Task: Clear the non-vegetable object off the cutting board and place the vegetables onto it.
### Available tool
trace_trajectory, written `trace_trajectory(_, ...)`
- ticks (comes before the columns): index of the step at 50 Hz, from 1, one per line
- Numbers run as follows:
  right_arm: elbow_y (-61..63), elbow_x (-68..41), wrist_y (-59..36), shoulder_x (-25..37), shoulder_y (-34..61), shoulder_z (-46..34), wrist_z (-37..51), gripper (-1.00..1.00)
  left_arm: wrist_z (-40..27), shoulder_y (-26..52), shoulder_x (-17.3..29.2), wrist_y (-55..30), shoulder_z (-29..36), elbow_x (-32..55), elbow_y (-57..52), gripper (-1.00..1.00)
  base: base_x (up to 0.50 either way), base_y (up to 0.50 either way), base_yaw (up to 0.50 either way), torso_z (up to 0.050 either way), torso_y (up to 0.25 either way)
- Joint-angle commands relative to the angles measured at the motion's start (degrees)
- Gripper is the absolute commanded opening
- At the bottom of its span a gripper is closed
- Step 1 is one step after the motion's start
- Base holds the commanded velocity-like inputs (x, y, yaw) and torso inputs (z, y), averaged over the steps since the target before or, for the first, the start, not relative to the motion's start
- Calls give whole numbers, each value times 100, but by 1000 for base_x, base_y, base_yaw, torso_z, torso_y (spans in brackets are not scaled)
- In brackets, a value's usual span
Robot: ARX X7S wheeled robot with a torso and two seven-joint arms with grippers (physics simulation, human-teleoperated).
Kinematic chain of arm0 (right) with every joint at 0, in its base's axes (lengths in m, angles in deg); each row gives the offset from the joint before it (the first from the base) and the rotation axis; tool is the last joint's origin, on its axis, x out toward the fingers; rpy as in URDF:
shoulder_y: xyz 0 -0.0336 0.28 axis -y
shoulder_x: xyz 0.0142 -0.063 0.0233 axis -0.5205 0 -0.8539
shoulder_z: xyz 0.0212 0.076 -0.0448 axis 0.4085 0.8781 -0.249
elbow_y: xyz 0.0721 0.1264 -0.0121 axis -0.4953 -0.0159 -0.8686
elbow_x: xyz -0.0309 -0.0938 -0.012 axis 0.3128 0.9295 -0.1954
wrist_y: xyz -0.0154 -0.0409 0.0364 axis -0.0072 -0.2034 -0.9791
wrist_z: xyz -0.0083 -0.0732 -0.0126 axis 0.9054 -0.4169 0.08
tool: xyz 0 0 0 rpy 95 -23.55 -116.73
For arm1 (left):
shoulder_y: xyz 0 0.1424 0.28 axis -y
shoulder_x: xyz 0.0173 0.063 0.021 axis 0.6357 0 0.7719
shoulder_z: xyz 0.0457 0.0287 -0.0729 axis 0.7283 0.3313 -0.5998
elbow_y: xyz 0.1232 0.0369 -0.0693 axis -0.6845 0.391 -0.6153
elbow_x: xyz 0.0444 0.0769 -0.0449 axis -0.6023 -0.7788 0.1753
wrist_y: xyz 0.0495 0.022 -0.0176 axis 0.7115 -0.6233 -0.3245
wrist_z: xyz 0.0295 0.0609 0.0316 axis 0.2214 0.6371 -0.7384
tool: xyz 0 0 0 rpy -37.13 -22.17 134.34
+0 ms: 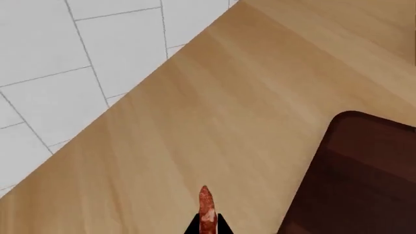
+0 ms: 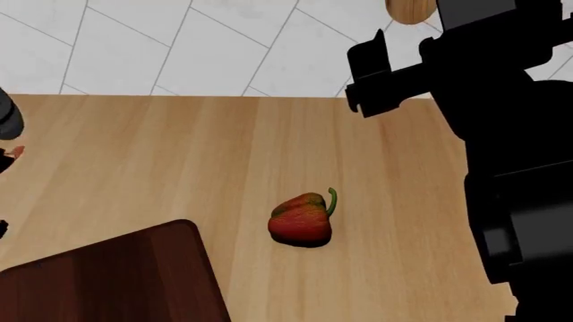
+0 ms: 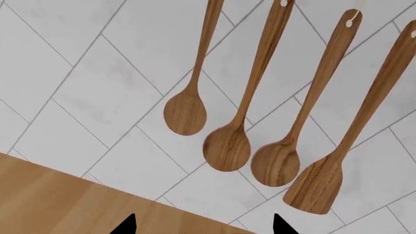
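Streaky flat strip (image 1: 206, 207) in left end effector (image 1: 207, 225)

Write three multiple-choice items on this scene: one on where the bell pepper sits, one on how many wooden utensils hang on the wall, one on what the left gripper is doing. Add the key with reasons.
1. Where is the bell pepper?
A. On the cutting board
B. On the countertop, beside the cutting board
C. In the right gripper

2. How many wooden utensils hang on the tiled wall in the right wrist view?
A. Two
B. Four
C. Six

3. What is the left gripper's state?
A. Open and empty
B. Shut on the bacon strip
C. Shut on the pepper

Key:
1 B: the pepper rests on the light countertop, clear of the cutting board.
2 B: three spoons and one spatula hang there.
3 B: the bacon strip is pinched in the jaws of the left gripper, above the countertop.
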Motion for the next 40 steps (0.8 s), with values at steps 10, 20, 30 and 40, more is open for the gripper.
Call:
trace_trajectory(10, 108, 57, -12, -84, -205, 218, -91, 100, 736, -24, 390, 677, 345, -1304, 985, -100, 0, 0, 0, 0, 0)
trace_trajectory(20, 107, 31, -6, -84, -255, 229, -80, 100, 712, -221, 683, 1015, 442, -1642, 1347, -100, 0, 0, 0, 0, 0)
trace_trajectory(30, 117, 25, -22, -66, -286, 222, -52, 100, 385, -725, 910, 1287, 257, -1419, 1628, -100, 0, 0, 0, 0, 0)
trace_trajectory(40, 93, 10, -64, -52, -210, 198, -53, 100, 158, -1180, 1023, 1448, 231, -1275, 1824, -100, 0, 0, 0, 0, 0)
